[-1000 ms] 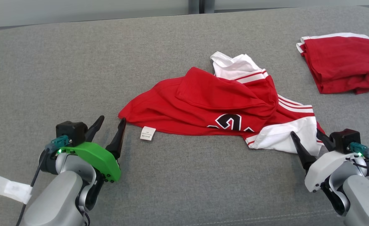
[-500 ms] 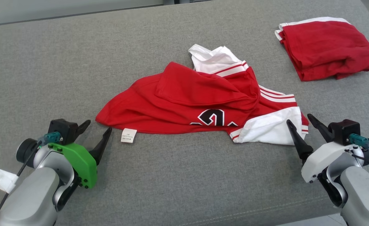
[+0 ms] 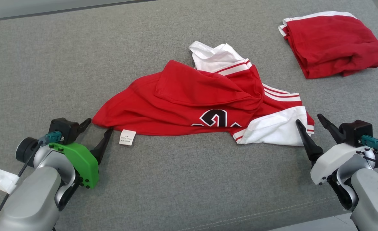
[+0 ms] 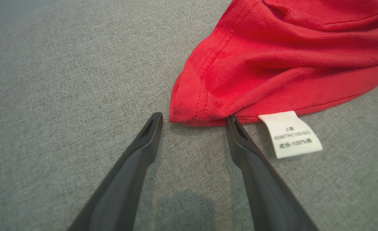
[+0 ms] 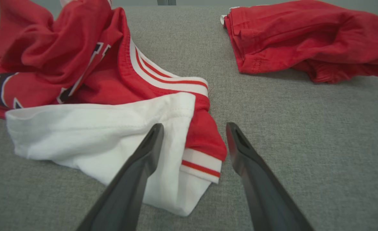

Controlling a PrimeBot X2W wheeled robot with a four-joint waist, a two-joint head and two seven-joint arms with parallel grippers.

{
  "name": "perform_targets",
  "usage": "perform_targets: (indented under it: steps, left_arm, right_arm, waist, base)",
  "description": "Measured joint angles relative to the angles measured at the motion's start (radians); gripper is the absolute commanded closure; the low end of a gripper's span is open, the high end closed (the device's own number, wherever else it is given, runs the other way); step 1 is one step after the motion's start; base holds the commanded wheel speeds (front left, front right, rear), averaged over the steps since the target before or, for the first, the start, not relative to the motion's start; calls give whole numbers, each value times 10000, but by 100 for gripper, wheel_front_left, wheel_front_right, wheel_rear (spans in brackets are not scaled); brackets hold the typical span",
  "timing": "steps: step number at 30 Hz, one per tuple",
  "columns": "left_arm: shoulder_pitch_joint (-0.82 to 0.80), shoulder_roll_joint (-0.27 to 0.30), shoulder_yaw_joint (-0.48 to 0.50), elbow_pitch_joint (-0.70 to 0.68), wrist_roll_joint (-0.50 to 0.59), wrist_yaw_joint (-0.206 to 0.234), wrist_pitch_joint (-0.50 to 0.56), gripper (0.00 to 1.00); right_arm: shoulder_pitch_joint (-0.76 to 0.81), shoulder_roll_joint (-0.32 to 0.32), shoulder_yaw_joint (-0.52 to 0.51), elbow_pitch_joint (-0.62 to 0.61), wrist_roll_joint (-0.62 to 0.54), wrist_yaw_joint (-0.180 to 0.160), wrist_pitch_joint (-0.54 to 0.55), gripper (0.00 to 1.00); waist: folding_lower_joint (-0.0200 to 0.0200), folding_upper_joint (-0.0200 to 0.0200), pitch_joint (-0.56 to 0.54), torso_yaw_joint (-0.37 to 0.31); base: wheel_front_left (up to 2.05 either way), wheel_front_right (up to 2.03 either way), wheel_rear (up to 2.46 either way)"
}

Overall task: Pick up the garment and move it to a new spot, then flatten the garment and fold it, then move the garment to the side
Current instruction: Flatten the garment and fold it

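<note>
Indoor, home or lab unclear: grey upholstered surface (image 3: 182,186), stitched seam (image 3: 272,212) along edge.

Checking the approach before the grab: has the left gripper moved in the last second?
Yes. The left gripper has shifted right against the hem corner of the red jersey, which its open fingers now bracket.

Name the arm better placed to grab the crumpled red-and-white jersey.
Left, narrowly: the open left gripper is down at the table with the red hem corner of the crumpled red-and-white jersey between its tips; the open right gripper only hovers over its striped cuff.
</note>
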State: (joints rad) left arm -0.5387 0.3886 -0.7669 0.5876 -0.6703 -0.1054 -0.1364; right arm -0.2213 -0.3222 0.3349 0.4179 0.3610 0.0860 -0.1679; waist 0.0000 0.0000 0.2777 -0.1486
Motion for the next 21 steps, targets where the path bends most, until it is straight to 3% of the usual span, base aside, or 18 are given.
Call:
perform_targets:
  steps: [5, 6, 7, 10, 21]
  left_arm:
    - [-196, -119, -75, 190, 48, -86, -173, 0]
    - [-209, -159, -92, 203, 48, -88, -234, 14]
    - [-214, -207, -119, 217, 48, -88, -242, 51]
    - [-271, -341, -257, 247, 69, -90, -320, 100]
    - [-532, -1074, -754, 284, 199, -173, -418, 100]
  right_arm:
    - [0, -6, -4, -23, 13, -10, 2, 0]
    - [1, -6, -6, -23, 15, -10, 2, 0]
    - [1, -6, -8, -25, 15, -12, 2, 0]
    - [2, -8, -25, -27, 48, -71, 2, 0]
    - [-19, -276, -207, 36, 98, -98, 119, 0]
  waist:
    - [0, 0, 6, -7]
    - [0, 0, 7, -8]
    - [0, 0, 8, -8]
    - [0, 0, 11, 3]
    - [0, 0, -24, 274]
  base:
    - [0, 0, 0]
    - [0, 0, 0]
    - [0, 0, 0]
    - [0, 0, 0]
    - [0, 0, 0]
